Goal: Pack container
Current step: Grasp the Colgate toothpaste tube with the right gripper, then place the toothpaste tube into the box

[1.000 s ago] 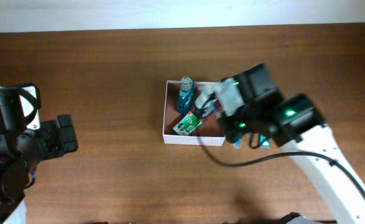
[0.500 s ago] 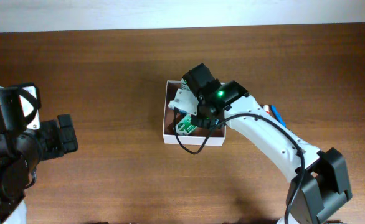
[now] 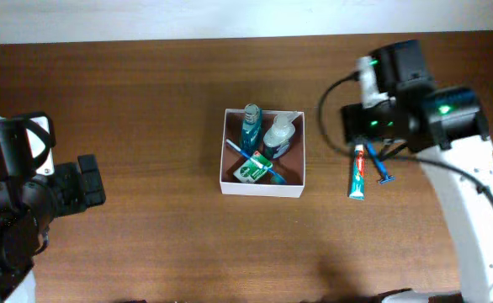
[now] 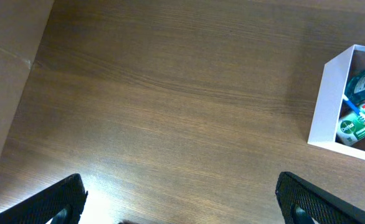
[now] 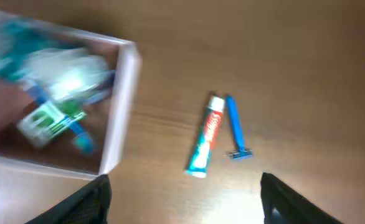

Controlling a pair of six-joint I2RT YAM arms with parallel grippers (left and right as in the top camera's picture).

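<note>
Left pincer spread wide over bench, near side. Container mid-bench, bottles and green packet inside. Toothpaste, razor side by side just right of it. Right pincer spread, aloft near them, farther back.

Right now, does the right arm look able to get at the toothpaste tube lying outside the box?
Probably yes. The right gripper hangs open and empty above the toothpaste tube, which lies uncovered on the table. Only the blue razor lies close alongside and might get nudged.
</note>
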